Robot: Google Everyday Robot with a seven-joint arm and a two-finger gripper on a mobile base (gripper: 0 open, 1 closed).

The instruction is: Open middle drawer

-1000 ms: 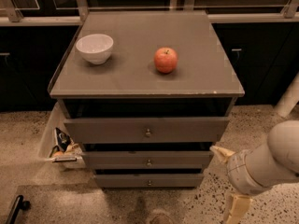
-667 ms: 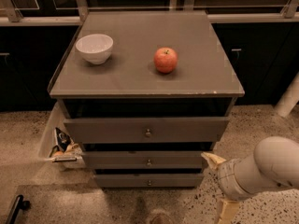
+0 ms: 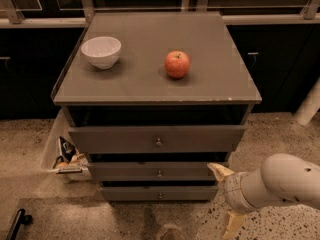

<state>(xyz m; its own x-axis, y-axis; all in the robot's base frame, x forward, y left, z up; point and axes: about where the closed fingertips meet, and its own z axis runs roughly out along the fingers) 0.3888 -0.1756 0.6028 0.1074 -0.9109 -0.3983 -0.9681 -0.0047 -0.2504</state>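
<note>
A white bowl (image 3: 101, 51) is seen on the grey worktop (image 3: 150, 86), far up and left of the claw. The middle drawer (image 3: 150, 173) is found directly left of the claw, its right end beside the upper finger. A red apple (image 3: 177, 64) is set above-left. The claw (image 3: 220, 200) is held spread open, with nothing gripped.

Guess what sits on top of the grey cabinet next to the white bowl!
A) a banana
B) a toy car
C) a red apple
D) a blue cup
C: a red apple sits on the cabinet top, to the right of the white bowl. The robot's tool is low down at the right, beside the right end of the middle drawer.
</note>
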